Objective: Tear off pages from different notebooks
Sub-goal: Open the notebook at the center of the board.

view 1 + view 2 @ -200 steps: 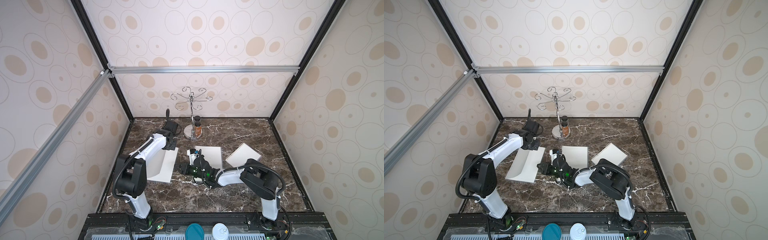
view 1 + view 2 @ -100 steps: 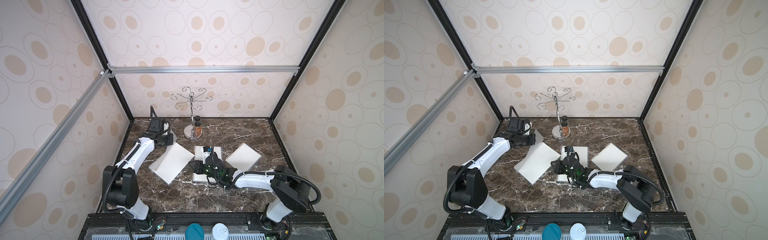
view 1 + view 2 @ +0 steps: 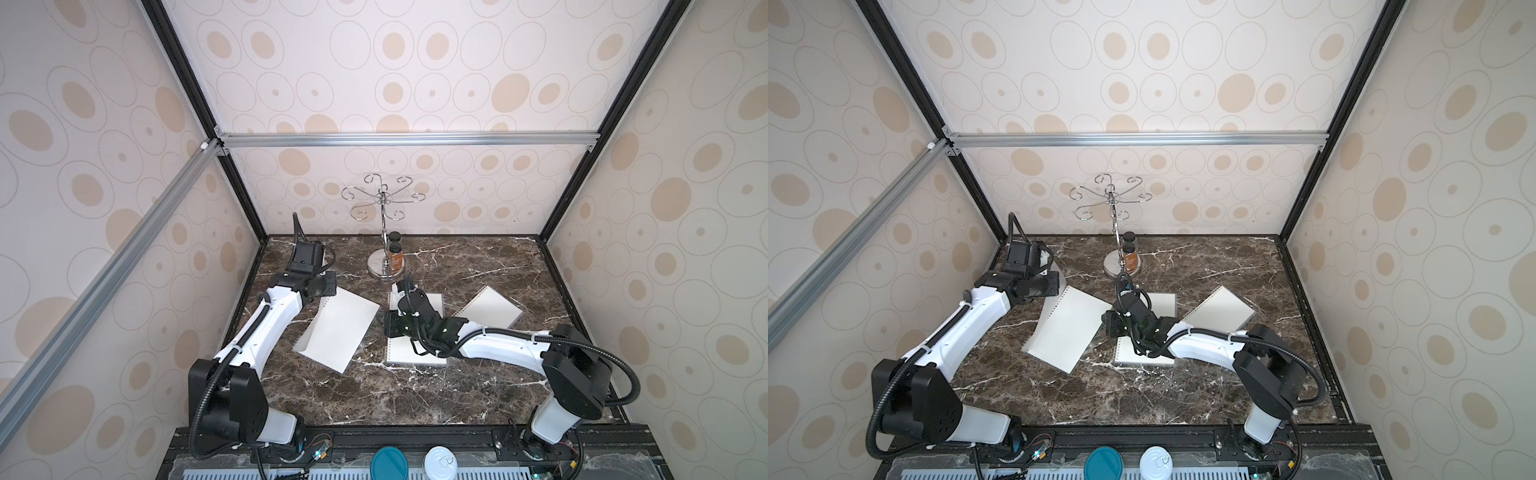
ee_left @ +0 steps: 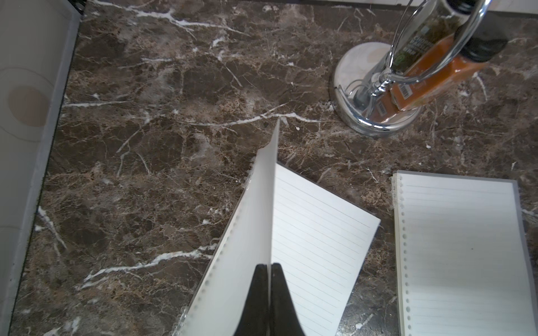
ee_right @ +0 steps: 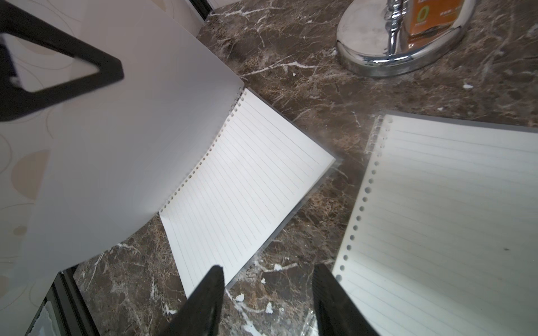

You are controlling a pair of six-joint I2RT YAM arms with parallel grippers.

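At far left | cover [image 5: 122, 151] of notebook [image 3: 338, 332] is clamped by closed left gripper [image 4: 269, 266] | right gripper [image 5: 268, 267] is parted, empty | cover should be folded fully back, notebook pinned beside coil [image 5: 201, 163].

**Little legible print, all of it on the spice jars**

The orange spice jar [image 4: 454, 69] on the chrome stand's base [image 4: 349, 67] carries a barcode, digits too small to read; a second barcode shows lower on its label; the green-labelled jar [image 4: 422, 37] behind it has white lettering, blurred past reading; in the right wrist view the orange label [image 5: 431, 14] shows a ring-shaped mark like "0" above illegible small print.
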